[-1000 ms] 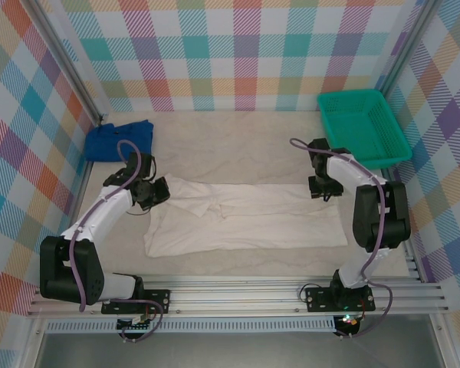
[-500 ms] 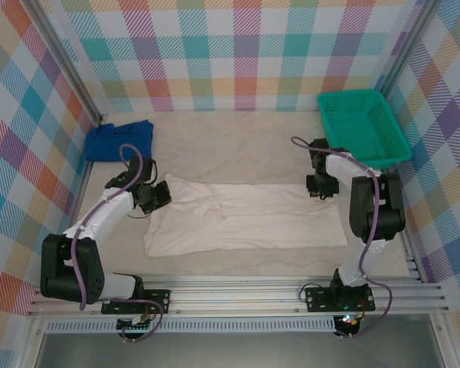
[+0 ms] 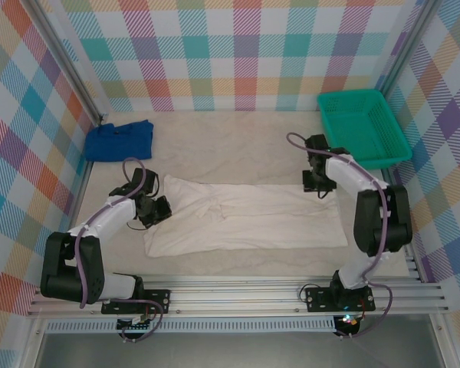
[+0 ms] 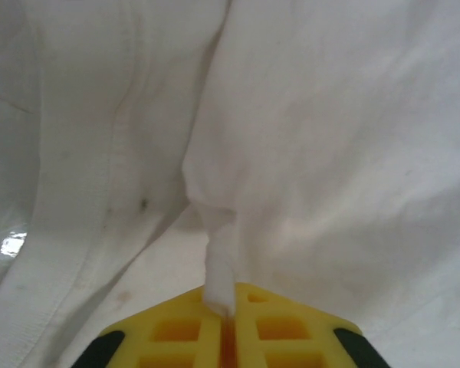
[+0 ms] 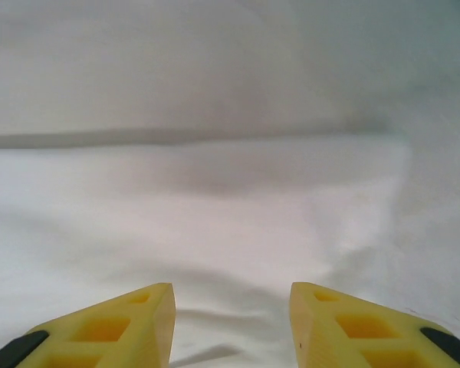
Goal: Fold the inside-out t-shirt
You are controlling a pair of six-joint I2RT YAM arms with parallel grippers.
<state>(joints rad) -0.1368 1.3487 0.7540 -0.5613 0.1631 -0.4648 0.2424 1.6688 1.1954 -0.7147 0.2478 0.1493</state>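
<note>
The inside-out t-shirt point(image 3: 245, 218) is a white cloth lying flat in a long strip across the middle of the table. My left gripper point(image 3: 159, 208) sits at its left end. In the left wrist view the yellow fingers point(image 4: 291, 326) are shut on a thin pinched ridge of the shirt point(image 4: 330, 138), which rises out of the gripper point(image 4: 228, 299). My right gripper point(image 3: 317, 184) hovers at the shirt's far right corner. In the right wrist view it point(image 5: 231, 299) stands open, low over the shirt's edge point(image 5: 215, 215), with nothing between the fingers.
A blue cloth garment point(image 3: 120, 140) lies crumpled at the far left. A green plastic basket point(image 3: 356, 123) stands at the far right, just behind the right arm. Checked walls enclose the table, and metal rails point(image 3: 238, 295) run along the near edge.
My left gripper has moved toward the near edge along the shirt's left end, still pinching cloth. The right gripper has shifted slightly at the far right corner.
</note>
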